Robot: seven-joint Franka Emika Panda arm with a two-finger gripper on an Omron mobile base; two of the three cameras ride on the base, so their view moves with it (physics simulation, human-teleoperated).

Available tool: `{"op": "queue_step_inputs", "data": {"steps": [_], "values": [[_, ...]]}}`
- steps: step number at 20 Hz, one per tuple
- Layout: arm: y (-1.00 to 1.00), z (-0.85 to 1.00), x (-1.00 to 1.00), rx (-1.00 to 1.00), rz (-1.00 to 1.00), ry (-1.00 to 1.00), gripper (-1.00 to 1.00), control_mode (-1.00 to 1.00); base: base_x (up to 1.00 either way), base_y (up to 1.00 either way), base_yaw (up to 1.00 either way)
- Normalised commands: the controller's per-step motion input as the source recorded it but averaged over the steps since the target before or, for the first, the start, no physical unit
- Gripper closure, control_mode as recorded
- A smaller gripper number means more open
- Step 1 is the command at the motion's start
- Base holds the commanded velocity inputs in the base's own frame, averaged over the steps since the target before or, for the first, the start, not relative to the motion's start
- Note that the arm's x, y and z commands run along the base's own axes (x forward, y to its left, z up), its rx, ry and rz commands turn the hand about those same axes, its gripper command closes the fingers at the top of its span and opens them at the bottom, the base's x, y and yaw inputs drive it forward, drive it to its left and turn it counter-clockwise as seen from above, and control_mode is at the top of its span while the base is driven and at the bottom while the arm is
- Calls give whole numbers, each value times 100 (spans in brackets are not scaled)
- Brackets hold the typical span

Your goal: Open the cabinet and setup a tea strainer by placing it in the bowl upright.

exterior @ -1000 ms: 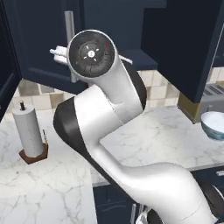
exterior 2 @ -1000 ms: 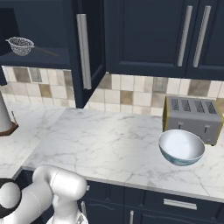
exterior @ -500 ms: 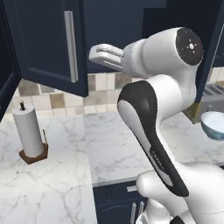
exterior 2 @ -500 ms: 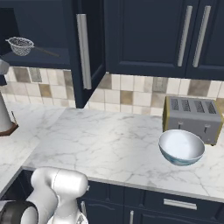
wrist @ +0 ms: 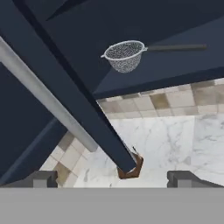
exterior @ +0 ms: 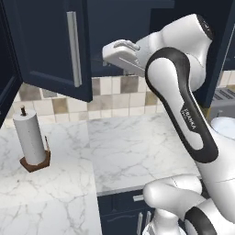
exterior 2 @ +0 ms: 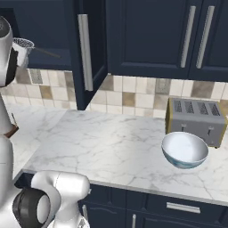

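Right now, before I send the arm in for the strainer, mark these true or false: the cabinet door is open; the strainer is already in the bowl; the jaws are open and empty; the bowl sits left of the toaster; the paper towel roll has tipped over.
1. The cabinet door is open. True.
2. The tea strainer is in the bowl. False: it rests on the cabinet shelf; the bowl is empty on the counter.
3. The gripper jaws are open and empty. True.
4. The bowl sits left of the toaster. False: it sits in front of it.
5. The paper towel roll has tipped over. False: it stands upright.
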Motion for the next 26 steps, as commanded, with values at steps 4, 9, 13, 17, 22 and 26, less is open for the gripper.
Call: {"op": "queue_step_inputs", "data": {"steps": [4, 9, 13, 17, 22, 26], "values": [[26, 6, 4, -3, 16, 10, -100, -100, 0, 0, 0], [54, 0, 11, -10, 14, -10, -100, -100, 0, 0, 0], [13, -3, 38, 0, 13, -12, -100, -100, 0, 0, 0], [-18, 0, 39, -2, 7, -9, -100, -100, 0, 0, 0], [7, -1, 26, -16, 0, -1, -100, -100, 0, 0, 0], [36, 0, 15, -13, 0, 0, -100, -100, 0, 0, 0]]}}
